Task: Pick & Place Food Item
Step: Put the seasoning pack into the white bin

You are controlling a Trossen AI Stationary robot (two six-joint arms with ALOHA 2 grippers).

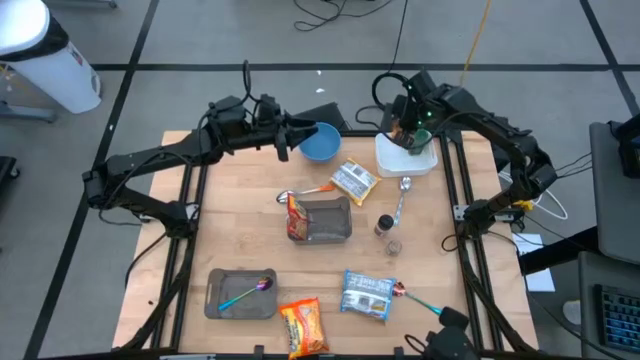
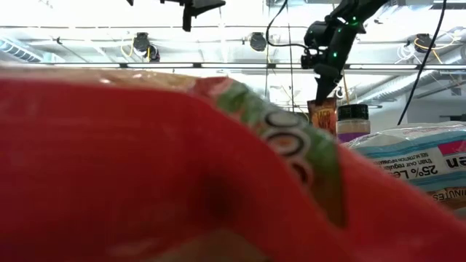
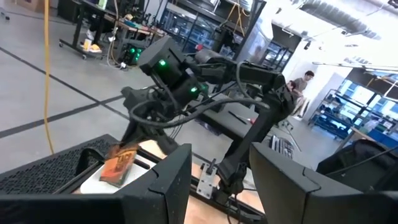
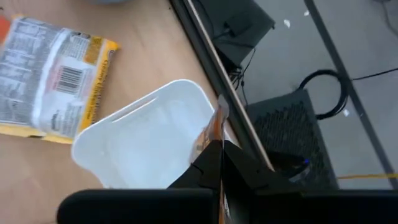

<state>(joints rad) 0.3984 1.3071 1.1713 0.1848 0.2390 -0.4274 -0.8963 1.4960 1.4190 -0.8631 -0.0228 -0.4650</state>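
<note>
The right wrist view shows the right gripper's (image 4: 214,155) fingers pinching a thin orange-brown foil snack packet (image 4: 210,132) (edge-on) above the square white plastic tub (image 4: 134,149); left gripper (image 1: 283,137), beyond the tub, half-open, empty.

Blue bowl (image 1: 320,143) at far edge of wooden table (image 1: 240,240); yellow-edged snack packet (image 1: 354,180) just right of it. Grey tray (image 1: 322,220) mid-table, orange packet (image 1: 296,214) leaning at its left end. Second grey tray (image 1: 240,295) near front left, rainbow-handled spoon (image 1: 248,291) lying in it. Blue-white packet (image 1: 366,294) front right, another spoon (image 1: 415,298) beside it. Small dark-capped jar (image 1: 384,224) right of centre tray. White bin (image 1: 45,60) on floor, far left
</note>
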